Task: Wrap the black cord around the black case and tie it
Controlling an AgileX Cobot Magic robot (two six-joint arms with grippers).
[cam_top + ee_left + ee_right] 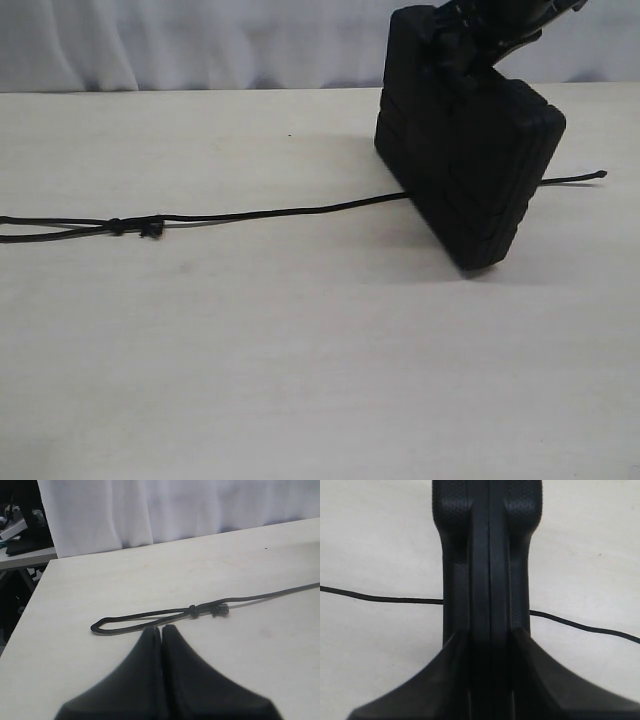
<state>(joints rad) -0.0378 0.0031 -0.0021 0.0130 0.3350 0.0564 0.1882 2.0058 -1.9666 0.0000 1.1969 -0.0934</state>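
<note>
Wide open along the near edge of the table [300,400], corner to corner. Blocked toward the far right corner by the black case [470,170], up on edge, tilted, pinched from above by the right gripper [490,637]. Crossed left edge to right by the black cord [280,212], flat on the surface, in behind the case and out the other side. Open again along the far edge left of the case.

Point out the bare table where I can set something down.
Widest: the table between the black cord and the exterior view's near edge. Also beyond the cord, left of the black case, up to the curtain. Crowded at the case, cord running out both sides.
</note>
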